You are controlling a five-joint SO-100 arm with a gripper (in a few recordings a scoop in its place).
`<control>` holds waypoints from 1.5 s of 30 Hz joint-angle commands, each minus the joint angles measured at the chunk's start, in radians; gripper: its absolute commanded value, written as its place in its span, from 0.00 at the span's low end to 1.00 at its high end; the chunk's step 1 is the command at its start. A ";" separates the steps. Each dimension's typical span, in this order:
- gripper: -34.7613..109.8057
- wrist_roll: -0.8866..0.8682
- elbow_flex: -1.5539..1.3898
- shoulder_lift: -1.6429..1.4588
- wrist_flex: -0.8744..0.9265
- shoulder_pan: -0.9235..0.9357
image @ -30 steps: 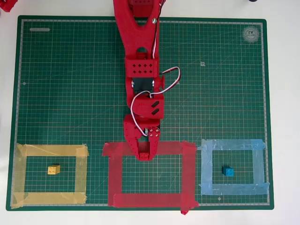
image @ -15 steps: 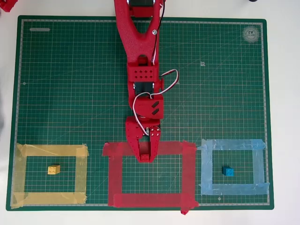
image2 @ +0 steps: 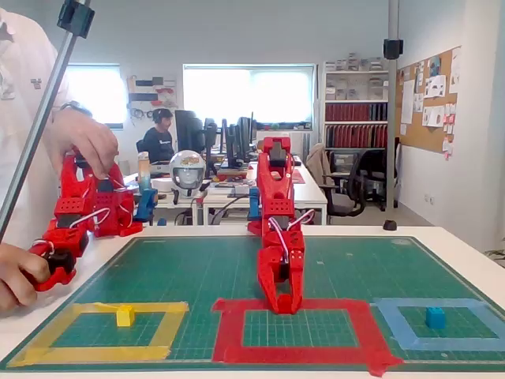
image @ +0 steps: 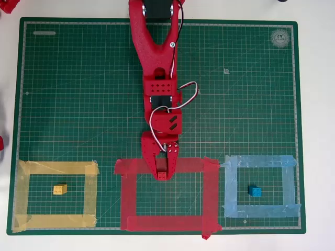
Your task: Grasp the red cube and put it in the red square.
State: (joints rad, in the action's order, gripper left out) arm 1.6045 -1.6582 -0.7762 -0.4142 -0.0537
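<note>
Gripper [image: 163, 175] low over top strip of red square [image: 166, 224], centre-bottom of overhead view; fingers narrow. Red cube [image: 163, 175] appears pinched at tips, hard to separate from red gripper. Yellow cube [image: 59, 189] lower left, blue cube [image: 255, 191] lower right.

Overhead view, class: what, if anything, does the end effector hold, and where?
The end effector grips the red cube by its sides, over the red square's top tape strip.
</note>
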 commanded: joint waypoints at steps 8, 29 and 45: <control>0.25 0.015 0.123 0.040 -0.023 -0.021; 0.25 0.023 0.198 0.097 -0.023 -0.025; 0.38 0.025 0.189 0.084 -0.023 -0.018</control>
State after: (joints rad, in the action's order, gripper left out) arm 1.6076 -1.4895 -0.6519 -0.4203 -0.0552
